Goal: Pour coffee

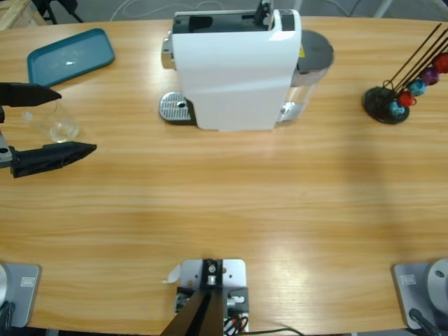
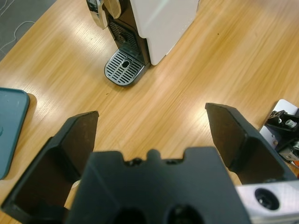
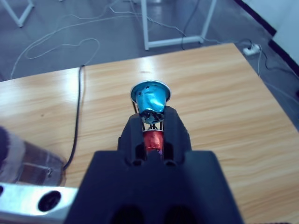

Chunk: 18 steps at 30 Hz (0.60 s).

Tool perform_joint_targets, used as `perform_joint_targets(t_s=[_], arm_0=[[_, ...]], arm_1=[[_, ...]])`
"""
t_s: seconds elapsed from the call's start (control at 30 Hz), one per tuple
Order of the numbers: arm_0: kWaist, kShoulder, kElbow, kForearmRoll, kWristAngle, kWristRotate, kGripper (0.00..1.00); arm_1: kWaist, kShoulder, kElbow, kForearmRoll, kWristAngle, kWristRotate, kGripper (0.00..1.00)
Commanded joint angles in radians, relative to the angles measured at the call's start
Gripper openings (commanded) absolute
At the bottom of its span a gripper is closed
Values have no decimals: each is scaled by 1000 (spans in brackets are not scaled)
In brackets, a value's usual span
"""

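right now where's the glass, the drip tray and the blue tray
glass [image 1: 59, 126]: high view, on its clear base.
drip tray [image 2: 124, 68]: left wrist view, on the slotted metal grille.
blue tray [image 1: 70, 55]: high view, on its flat middle.

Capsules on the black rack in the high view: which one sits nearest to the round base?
The turquoise capsule, directly beside the round base. The red capsule, blue capsule and purple capsule sit further up the rods.

Left arm runs off the high view's left edge; only its pincer shows. Coffee in the glass: none visible. Right pincer hides most of the red capsule. Tray cut by frame edge.
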Motion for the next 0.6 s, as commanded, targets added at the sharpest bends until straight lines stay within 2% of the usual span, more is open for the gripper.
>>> perform_joint_targets(t_s=[0.03, 0.13, 0.27, 0.4, 0.6], arm_0=[[-11, 30, 37, -23, 15, -9, 1000], [-11, -9, 48, -15, 18, -8, 1000], [-11, -85, 46, 76, 6, -9, 1000], [-11, -180, 40, 235, 6, -5, 1000], [-11, -279, 60, 330, 11, -7, 1000]], arm_1=[[156, -146, -47, 119, 274, -144, 0], [291, -83, -121, 231, 476, -311, 0], [429, 52, -270, 322, 579, -482, 0], [551, 272, -541, 447, 601, -611, 0], [581, 529, -778, 453, 607, -650, 0]])
